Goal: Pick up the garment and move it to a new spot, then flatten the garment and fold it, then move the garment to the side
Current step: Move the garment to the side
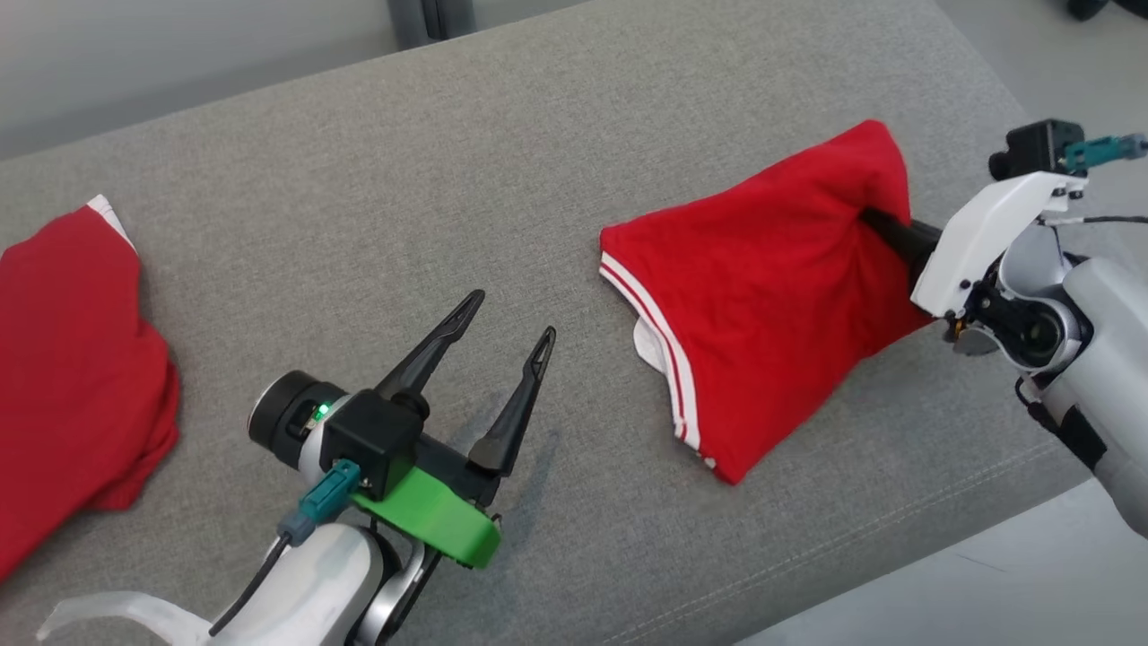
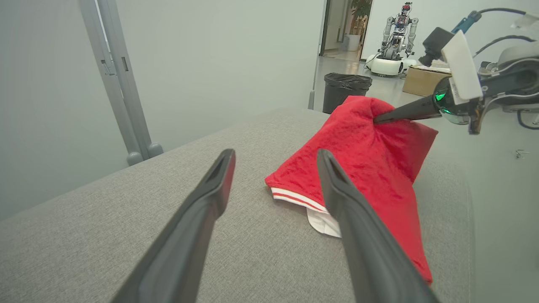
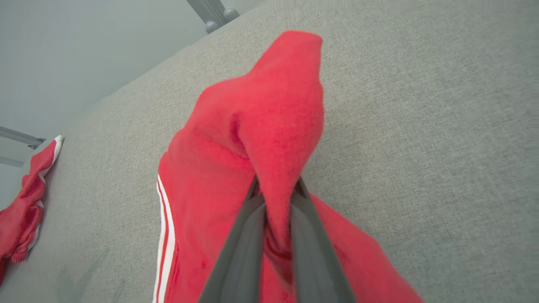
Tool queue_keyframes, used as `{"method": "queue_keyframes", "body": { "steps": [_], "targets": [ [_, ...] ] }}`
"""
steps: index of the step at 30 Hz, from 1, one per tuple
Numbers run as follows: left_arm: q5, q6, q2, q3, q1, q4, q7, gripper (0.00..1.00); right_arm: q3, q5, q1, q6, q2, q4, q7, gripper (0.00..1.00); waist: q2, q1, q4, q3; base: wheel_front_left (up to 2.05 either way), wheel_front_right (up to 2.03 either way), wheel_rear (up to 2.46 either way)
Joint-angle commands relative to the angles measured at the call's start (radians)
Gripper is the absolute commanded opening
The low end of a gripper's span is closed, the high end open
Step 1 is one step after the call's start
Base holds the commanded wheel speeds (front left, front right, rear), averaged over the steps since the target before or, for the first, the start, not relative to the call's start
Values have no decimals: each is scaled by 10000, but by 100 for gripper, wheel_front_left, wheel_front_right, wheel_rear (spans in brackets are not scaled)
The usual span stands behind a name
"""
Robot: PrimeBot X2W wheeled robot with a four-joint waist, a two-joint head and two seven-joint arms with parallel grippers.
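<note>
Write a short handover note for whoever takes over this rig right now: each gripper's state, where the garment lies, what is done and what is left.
Left gripper: open, empty, above the grey cushion, to the left of the garment.
Right gripper: shut on the garment's right end, holding it raised; the striped-hem end rests on the cushion.
A second red garment lies at the far left.
Done: garment gripped; it looks doubled over.
Left: check whether the fold is complete, then move it to the side and release.

we counted two red garments on the cushion (image 1: 448, 135), one garment (image 1: 762, 296) near its right edge, a second garment (image 1: 72, 377) at its left; one bin (image 2: 346, 86), one box (image 2: 421, 82).
</note>
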Motion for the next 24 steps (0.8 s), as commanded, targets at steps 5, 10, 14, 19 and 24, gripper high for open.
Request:
{"method": "queue_keyframes", "body": {
  "steps": [5, 10, 14, 19, 24],
  "targets": [
    [298, -184, 136, -122, -620, -293, 132, 100, -161, -8, -973, 4, -349, 326, -223, 0, -1, 0, 477, 1063, 0, 0, 0],
    [451, -272, 202, -159, -956, -475, 222, 100, -350, 72, -1537, 4, -528, 683, -438, 0, -1, 0, 703, 1636, 0, 0, 0],
    [583, -314, 230, -156, -1323, -651, 314, 100, -421, -70, -2130, 2, -897, 1215, -618, 0, -1, 0, 960, 2239, 0, 0, 0],
    [683, -261, 304, -139, -1558, -813, 410, 100, -546, -227, -2590, 2, -1431, 1859, -922, 0, -1, 0, 1169, 2696, 0, 0, 0],
    [776, -210, 470, -70, -1691, -1018, 393, 100, -597, -425, -2994, 2, -1980, 2421, -1242, 0, -1, 0, 1304, 3020, 0, 0, 0]
  ]
}}
